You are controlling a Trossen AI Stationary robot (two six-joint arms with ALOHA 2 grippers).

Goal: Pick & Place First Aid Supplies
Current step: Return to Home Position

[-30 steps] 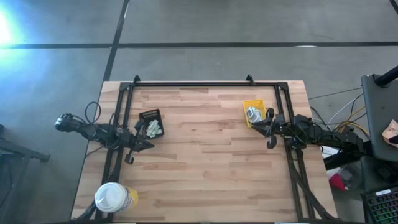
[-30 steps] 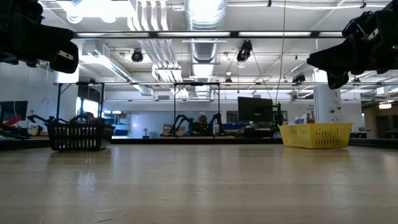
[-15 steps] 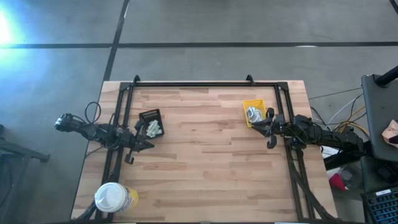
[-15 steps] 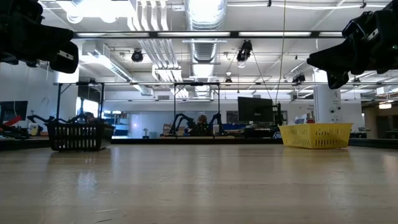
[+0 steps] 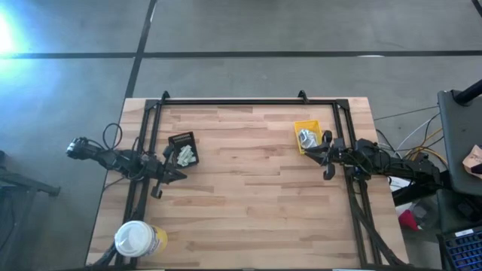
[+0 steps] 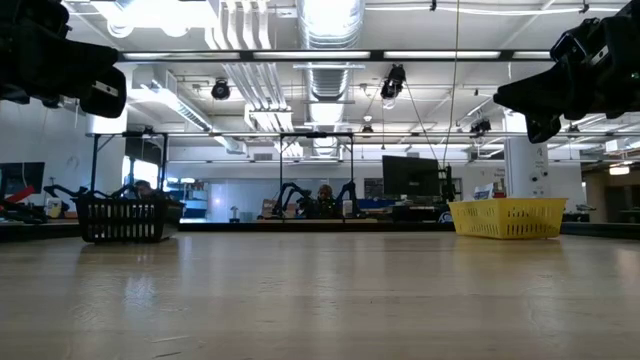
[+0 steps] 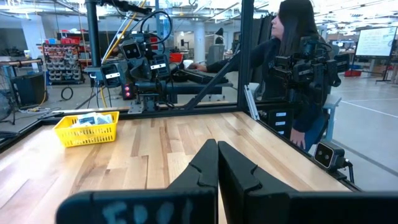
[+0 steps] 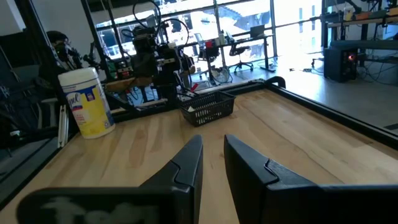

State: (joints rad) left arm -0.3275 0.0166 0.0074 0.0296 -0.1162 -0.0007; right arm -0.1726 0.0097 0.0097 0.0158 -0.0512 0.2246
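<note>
Small white first aid packets lie in a black tray point(image 5: 182, 141) at the table's left and in a yellow bin point(image 5: 306, 129) at its right; they show in the tray point(image 5: 187, 156) and in the bin point(image 7: 93, 119). My left gripper point(image 5: 178, 175) hovers just nearer than the tray, level, shut and empty; its fingers point(image 7: 217, 158) meet. My right gripper point(image 5: 308, 153) hovers just nearer than the bin, pointing level, slightly open point(image 8: 213, 149) with nothing between its fingers. In the low view both grippers hang high above the tabletop, left point(image 6: 70, 70) and right point(image 6: 560, 85).
A round yellow tub with a white lid point(image 5: 138, 241) stands at the table's near left corner. A black frame point(image 5: 233, 100) runs along the far and side edges. Bare wood point(image 5: 248, 188) lies between the arms. A person point(image 7: 292, 56) sits beyond the table.
</note>
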